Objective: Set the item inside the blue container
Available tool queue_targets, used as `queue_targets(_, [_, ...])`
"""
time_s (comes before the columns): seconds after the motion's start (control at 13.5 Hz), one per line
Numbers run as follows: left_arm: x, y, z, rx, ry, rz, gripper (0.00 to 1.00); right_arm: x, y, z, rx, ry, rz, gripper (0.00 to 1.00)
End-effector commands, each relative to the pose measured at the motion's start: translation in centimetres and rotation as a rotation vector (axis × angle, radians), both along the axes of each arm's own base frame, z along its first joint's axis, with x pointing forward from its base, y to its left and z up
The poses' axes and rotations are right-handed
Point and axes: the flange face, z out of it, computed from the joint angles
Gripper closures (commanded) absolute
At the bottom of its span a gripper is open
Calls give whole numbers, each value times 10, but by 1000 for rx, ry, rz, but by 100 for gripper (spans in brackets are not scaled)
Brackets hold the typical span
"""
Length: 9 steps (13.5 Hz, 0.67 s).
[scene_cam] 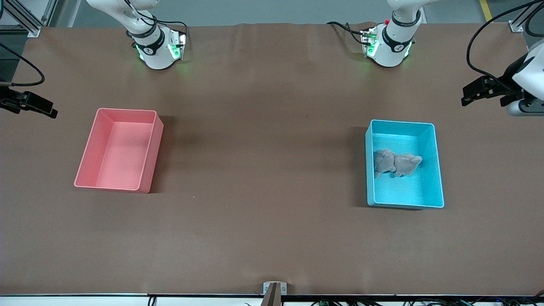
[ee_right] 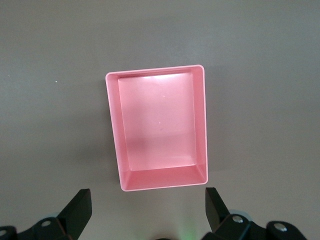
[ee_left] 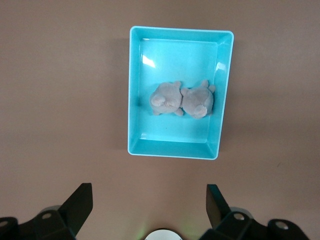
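Blue container (scene_cam: 437, 170): one light cyan-blue rectangular bin on the brown table (scene_cam: 263, 170), toward the left arm's end. Upright, mouth open upward.

Item, grey plush toy (scene_cam: 395, 162): one piece, two rounded lobes with small ears or limbs, lying on the container's floor about midway along, nearer the wall that faces the pink bin. It rests free, touched by no hand; judged as already delivered, so the task looks complete or nearly so.

Pink bin (scene_cam: 153, 140): one, same shape, toward the right arm's end, well apart from the blue container. Nothing lies in it.

Left hand (ee_left: 150, 210): one, raised over the table's edge at the left arm's end, fingers spread wide apart, holding nothing. Its camera looks down on the blue container, which suits a pulled-back, checking pose.

Right hand (ee_right: 147, 210): one, raised over the table's edge at the right arm's end, fingers likewise apart, holding nothing, looking down on the pink bin. This arm waits.

Count: two bins, one toy, two hands.
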Motion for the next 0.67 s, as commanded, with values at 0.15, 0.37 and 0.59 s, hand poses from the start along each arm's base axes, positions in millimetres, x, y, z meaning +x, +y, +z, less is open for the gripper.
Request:
queue_targets(0.15, [8,10,20,-13,-35,26,0,-12,0,7,-1,-14,-7,0])
queue_targets(0.37, [12,12,18,-16,-48,28,0,-20,0,15,3,-16,-7,0])
queue_targets(0.59, [13,11,17,-16,-47,26,0,-32,1,28,8,-13,17,0])
